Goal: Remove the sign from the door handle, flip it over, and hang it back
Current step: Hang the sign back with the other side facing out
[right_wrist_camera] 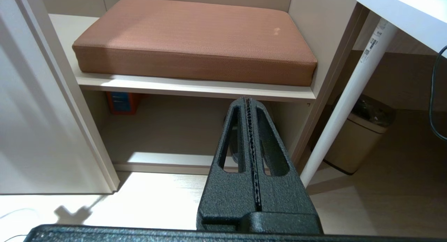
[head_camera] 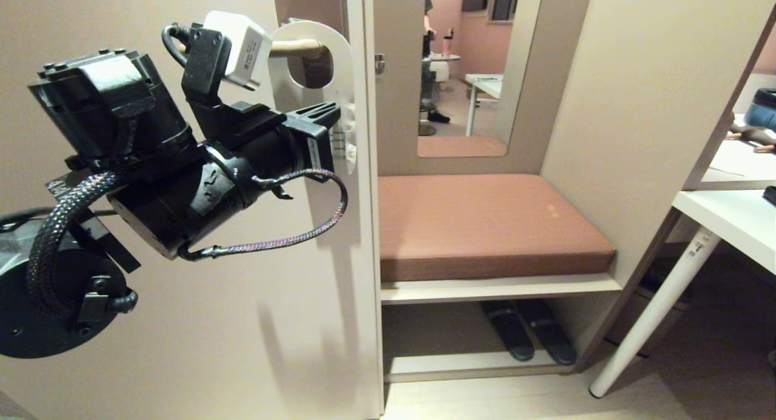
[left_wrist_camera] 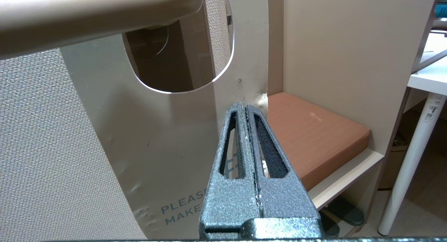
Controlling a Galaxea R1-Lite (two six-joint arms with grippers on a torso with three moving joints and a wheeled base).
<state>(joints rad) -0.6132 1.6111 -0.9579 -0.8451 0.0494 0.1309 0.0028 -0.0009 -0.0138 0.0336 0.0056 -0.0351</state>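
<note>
Head view: sign (head_camera: 339,74) hangs white face out on the door handle (head_camera: 297,47), at the door's right edge; left gripper (head_camera: 330,114) sits at the sign's right side, below the hole. Left wrist view: fingers pressed together on the sign's (left_wrist_camera: 157,137) right edge just under the hole; card looks thin, light, bendy, already dented, so an edge pinch there seems right. Right wrist view: right gripper (right_wrist_camera: 248,105) closed, empty, low near the cushioned bench (right_wrist_camera: 195,39).

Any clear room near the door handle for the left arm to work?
Crowded at the door handle: the sign hangs there, left gripper shut against its edge. Free: bare door face below, and the brown cushion between door edge and side panel.
</note>
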